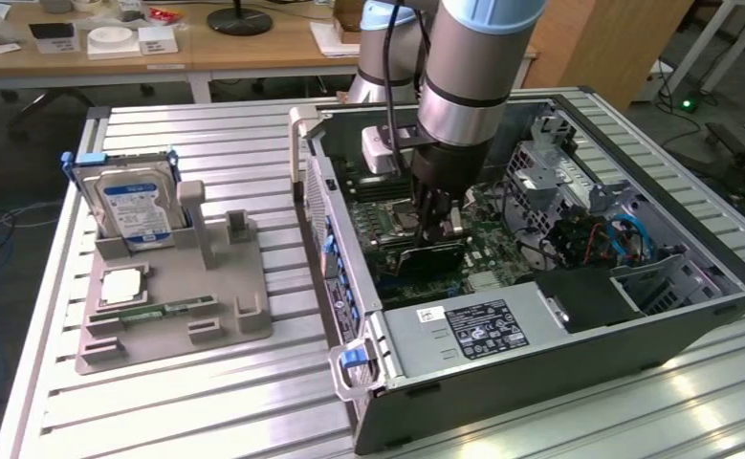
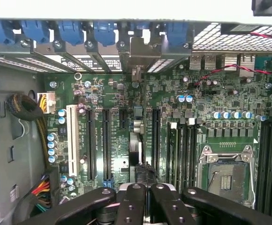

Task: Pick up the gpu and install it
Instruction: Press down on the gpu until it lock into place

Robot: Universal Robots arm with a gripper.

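The gpu (image 1: 426, 256) is a thin dark card standing on edge in the green motherboard (image 1: 493, 251) inside the open computer case (image 1: 538, 382). In the wrist view the gpu (image 2: 137, 140) runs edge-on between two long black slots, and its silvery bracket (image 2: 138, 50) sits at the case's rear wall. My gripper (image 1: 436, 232) reaches down into the case right over the card's top edge. Its black fingers (image 2: 129, 199) are pressed together, so the gripper (image 2: 145, 187) is shut. I cannot tell whether the tips touch the card.
A grey holder (image 1: 238, 330) on the slatted table at the exterior view's left carries a blue-labelled hard drive (image 1: 136, 206), a processor (image 1: 123, 285) and a green memory stick (image 1: 155, 311). The power supply (image 1: 474, 330), drive cage (image 1: 563, 182) and cables (image 2: 26, 110) crowd the case. An open processor socket (image 2: 225, 176) lies beside the memory slots.
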